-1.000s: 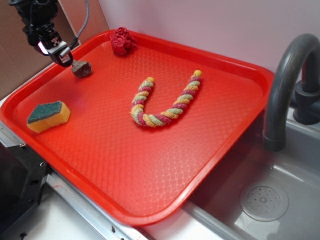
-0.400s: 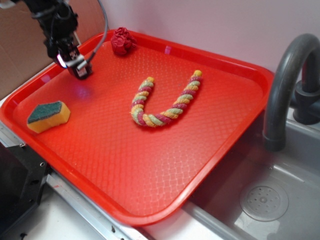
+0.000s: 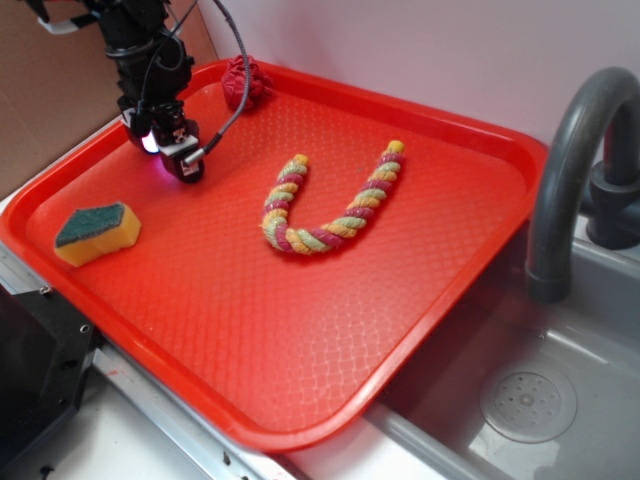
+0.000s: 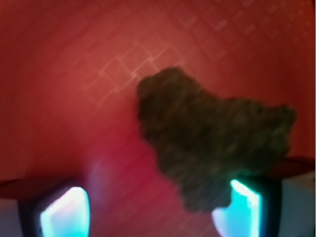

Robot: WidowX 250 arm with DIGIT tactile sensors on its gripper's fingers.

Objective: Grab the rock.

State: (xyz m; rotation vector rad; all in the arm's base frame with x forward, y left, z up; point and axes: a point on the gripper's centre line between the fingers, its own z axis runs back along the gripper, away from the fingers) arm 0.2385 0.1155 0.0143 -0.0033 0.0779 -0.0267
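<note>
In the wrist view the rock, a rough grey-brown angular stone, lies on the red tray. It fills the middle and right of the view. My gripper is open, and its two glowing fingertips stand wide apart at the bottom. The rock's lower tip reaches the right fingertip, while red tray shows between the rock and the left one. In the exterior view my gripper is low over the tray's far left part and hides the rock.
A yellow sponge with a green top lies near the tray's left edge. A dark red wrinkly ball sits at the far rim. A U-shaped coloured rope lies mid-tray. A grey sink with a faucet is on the right.
My gripper has moved from above the tray's far left rim rightward and down over the rock, which it now covers in the exterior view.
</note>
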